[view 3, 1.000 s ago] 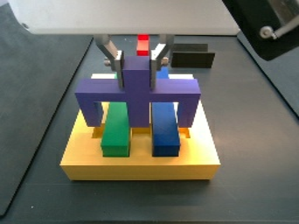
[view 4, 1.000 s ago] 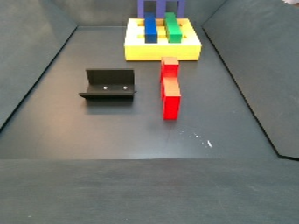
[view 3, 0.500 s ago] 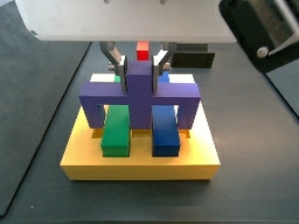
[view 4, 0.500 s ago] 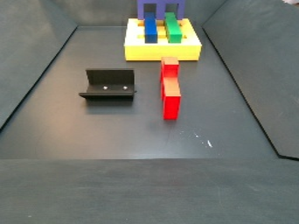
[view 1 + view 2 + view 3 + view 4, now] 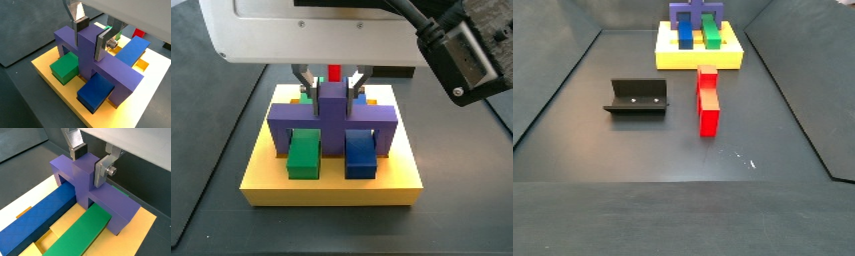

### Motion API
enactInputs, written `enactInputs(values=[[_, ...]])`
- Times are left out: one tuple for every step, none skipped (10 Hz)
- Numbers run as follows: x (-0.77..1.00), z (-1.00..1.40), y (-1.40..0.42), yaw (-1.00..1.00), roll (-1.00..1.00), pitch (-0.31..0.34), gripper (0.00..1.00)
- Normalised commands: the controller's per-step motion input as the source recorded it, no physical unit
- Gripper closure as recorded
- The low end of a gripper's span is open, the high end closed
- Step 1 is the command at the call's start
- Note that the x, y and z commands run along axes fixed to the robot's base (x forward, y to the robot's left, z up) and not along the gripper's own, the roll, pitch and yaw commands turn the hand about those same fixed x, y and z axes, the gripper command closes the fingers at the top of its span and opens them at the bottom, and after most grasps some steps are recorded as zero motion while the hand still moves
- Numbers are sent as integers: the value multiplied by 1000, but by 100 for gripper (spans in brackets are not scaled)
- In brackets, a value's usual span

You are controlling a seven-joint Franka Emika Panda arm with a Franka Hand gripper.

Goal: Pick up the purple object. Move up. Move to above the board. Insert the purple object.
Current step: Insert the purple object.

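Wrist views: the end effector [image 5: 91, 35] sits over the board, its silver fingers [image 5: 103, 170] pressed on either side of the raised post of the purple object [image 5: 93, 65]
End effector state: clenched on the purple object's post, dark pads against its two faces
Purple object: on the board [image 5: 331, 184], crossbar level, spanning the green bar [image 5: 303, 155] and the blue bar [image 5: 360, 156], legs down at the outer sides of both bars; whether the legs are fully seated in slots I cannot tell
Board: yellow slab at the far end of the table in a side view [image 5: 699, 58], with the two bars lying side by side on it
Red block: long, lying on the table [image 5: 707, 98] just beside the board's near edge
Fixture: dark bracket [image 5: 637, 98] standing well apart from the board, beside the red block
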Motion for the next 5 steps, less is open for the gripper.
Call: enactInputs(values=[[11, -154, -34, 0, 0, 0, 100], [0, -171, -40, 0, 0, 0, 100], [0, -243, 0, 0, -13, -20, 100], [0, 0, -183, 0, 0, 0, 100], [0, 0, -117, 0, 0, 0, 100]])
